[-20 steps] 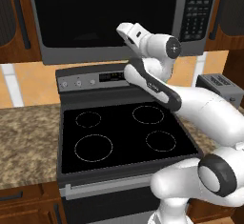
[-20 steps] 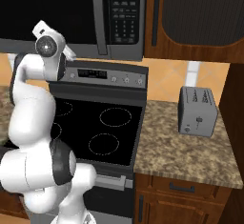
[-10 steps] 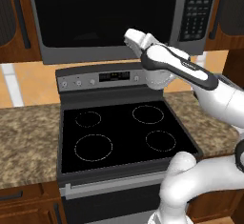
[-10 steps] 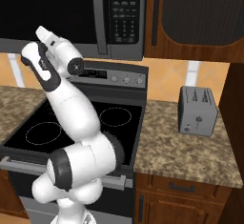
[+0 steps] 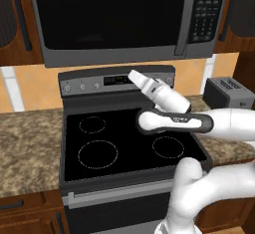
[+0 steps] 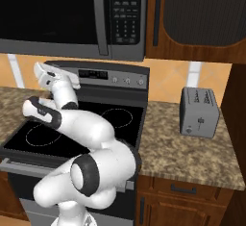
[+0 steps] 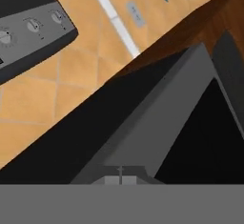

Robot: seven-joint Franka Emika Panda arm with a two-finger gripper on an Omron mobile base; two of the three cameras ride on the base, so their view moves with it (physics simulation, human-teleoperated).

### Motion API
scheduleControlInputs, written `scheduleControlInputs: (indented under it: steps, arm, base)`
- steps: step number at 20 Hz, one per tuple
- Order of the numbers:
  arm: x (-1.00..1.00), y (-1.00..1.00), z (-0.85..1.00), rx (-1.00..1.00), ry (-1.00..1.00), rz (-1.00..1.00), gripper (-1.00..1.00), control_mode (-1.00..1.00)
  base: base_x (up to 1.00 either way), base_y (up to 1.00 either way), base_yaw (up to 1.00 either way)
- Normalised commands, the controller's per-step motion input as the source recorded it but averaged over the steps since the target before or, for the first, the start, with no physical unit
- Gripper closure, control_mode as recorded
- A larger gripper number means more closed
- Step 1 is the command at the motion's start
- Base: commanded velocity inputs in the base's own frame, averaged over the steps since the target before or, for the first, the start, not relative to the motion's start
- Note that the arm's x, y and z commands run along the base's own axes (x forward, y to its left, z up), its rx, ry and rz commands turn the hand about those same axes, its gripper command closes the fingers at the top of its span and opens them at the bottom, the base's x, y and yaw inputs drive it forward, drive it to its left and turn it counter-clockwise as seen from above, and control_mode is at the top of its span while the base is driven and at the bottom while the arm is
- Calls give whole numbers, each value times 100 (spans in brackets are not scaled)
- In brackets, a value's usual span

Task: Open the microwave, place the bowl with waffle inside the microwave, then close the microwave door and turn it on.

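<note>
microwave (image 5: 114, 19): one, above the stove (image 5: 129, 143), microwave door (image 5: 107, 11) shut | toaster (image 6: 199, 112): one, on the worktop (image 6: 187, 153) right of the stove | end effector (image 5: 133, 74): clenched, empty, had dropped lower than before, below the microwave, over the stove's back panel
</note>
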Motion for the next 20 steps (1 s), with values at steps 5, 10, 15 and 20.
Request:
scheduleControlInputs:
  steps: [5,10,15,20]
  arm:
    - [-93,-61,69,-9,14,-22,100,-100]
    - [-94,-45,100,-3,-6,-7,100,-100]
    - [-68,-47,81,0,-16,-8,100,-100]
    - [-4,-47,72,1,4,-5,100,-100]
  base:
    - [0,0,0]
    - [0,0,0]
    - [0,0,0]
    - [0,0,0]
